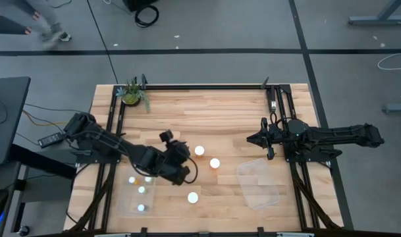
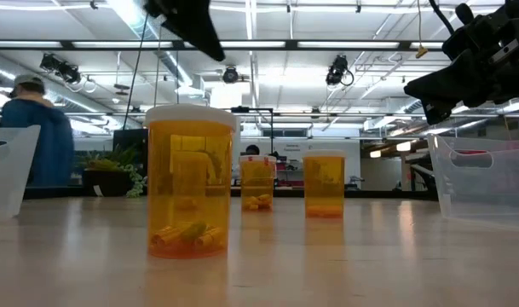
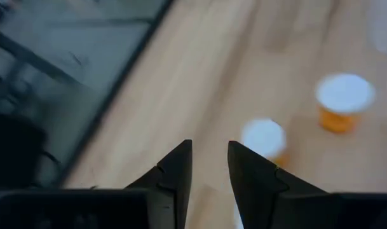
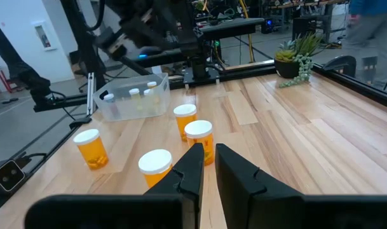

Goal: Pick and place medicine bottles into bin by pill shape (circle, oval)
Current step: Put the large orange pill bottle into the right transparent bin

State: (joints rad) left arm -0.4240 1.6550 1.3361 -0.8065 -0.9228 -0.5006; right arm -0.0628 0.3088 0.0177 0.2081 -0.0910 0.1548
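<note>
The left gripper (image 1: 185,153) hangs over the middle of the tabletop (image 1: 213,108), just beside the loose bottles. In the left wrist view its fingers (image 3: 174,175) stand a little apart with nothing between them.

Four medicine bottles stand upright on the bare wood near the tabletop's centre: one (image 1: 199,151) just beside the left gripper, a second (image 1: 214,162) slightly toward the right edge, a third (image 1: 193,197) closer to the front edge, and a fourth beneath the left gripper. Each has an orange body and a white cap. In the low view the nearest one (image 2: 191,181) shows small pills at its bottom.

More white-capped bottles (image 1: 141,189) sit inside a clear bin (image 1: 135,199) near the front left corner. A second clear bin (image 1: 259,184) lies toward the front right, with no bottles visible in it.

The right gripper (image 1: 252,139) waits above the right half of the tabletop, well apart from the bottles, its fingers (image 4: 193,168) nearly closed and holding nothing.

A green potted plant (image 1: 132,93) stands at the back left corner. A person (image 2: 39,136) in blue shows in the room beyond.
</note>
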